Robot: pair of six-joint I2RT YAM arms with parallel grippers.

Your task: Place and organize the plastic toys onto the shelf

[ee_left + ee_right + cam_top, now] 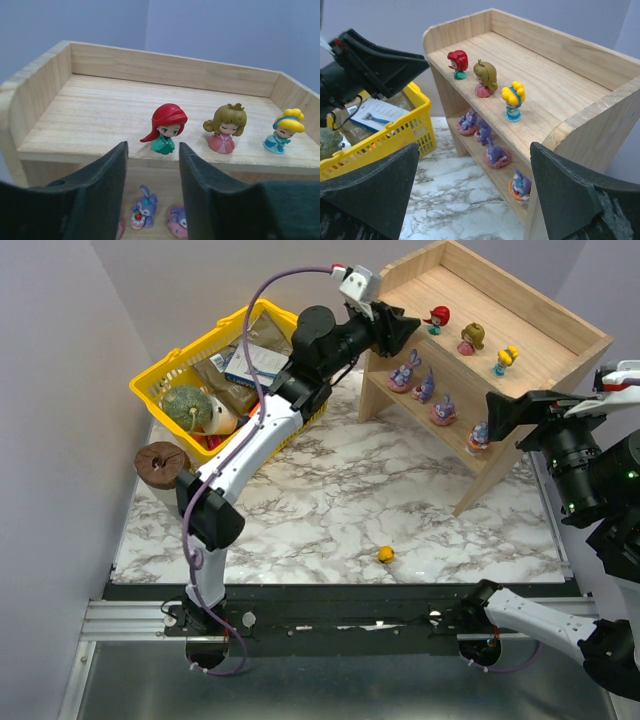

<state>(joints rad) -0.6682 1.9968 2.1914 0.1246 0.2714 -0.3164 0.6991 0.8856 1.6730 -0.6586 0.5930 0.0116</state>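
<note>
Left hand [152,149] is up at the top tier of the wooden shelf [100,107], fingers parted and gripping nothing. The red-haired figurine [166,129] stands upright on the front lip just past the fingertips, in line with the gap but clear of both pads. To that hand's right along the same edge stand the crowned brown-haired figurine [226,127] and then the yellow-haired one in blue [284,131]. Below the hand, four purple long-eared toys [495,152] line the lower tier.

So what's left? One small yellow toy [385,554] out on the marble counter [300,490], alone. From the left hand it lies well apart, far below and back toward the arm bases. From the right hand [497,418] it sits down and to the left, on open counter near that arm's own base.

That right hand hangs just off the shelf's end panel, spread wide and carrying nothing.

My read: the right arm has the shorter, cleaner drop, while the left would first have to back off the shelf. The toy looks roundish, so wrist angle should hardly matter, though it is too small in the overhead view to be sure of its shape.
</note>
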